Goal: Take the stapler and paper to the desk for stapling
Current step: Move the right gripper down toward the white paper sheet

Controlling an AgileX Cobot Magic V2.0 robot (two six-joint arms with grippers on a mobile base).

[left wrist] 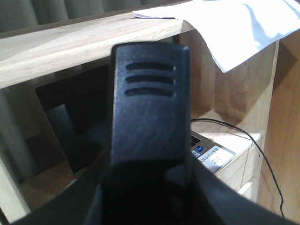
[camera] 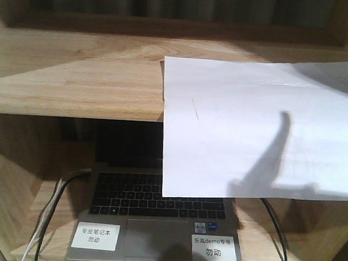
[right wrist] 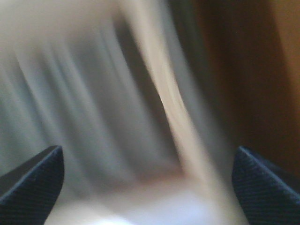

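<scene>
Right tool (right wrist: 147,187) in shot, and the picture is badly smeared. Its two dark, finely textured fingertips (right wrist: 33,183) sit in the bottom corners, spread wide apart. Beyond them a pale beige streak (right wrist: 171,108) slants down the middle, with grey streaks (right wrist: 70,93) on the left, a dark brown area (right wrist: 243,79) on the right and a whitish patch (right wrist: 140,213) along the bottom edge. It's all too blurred to name.
</scene>
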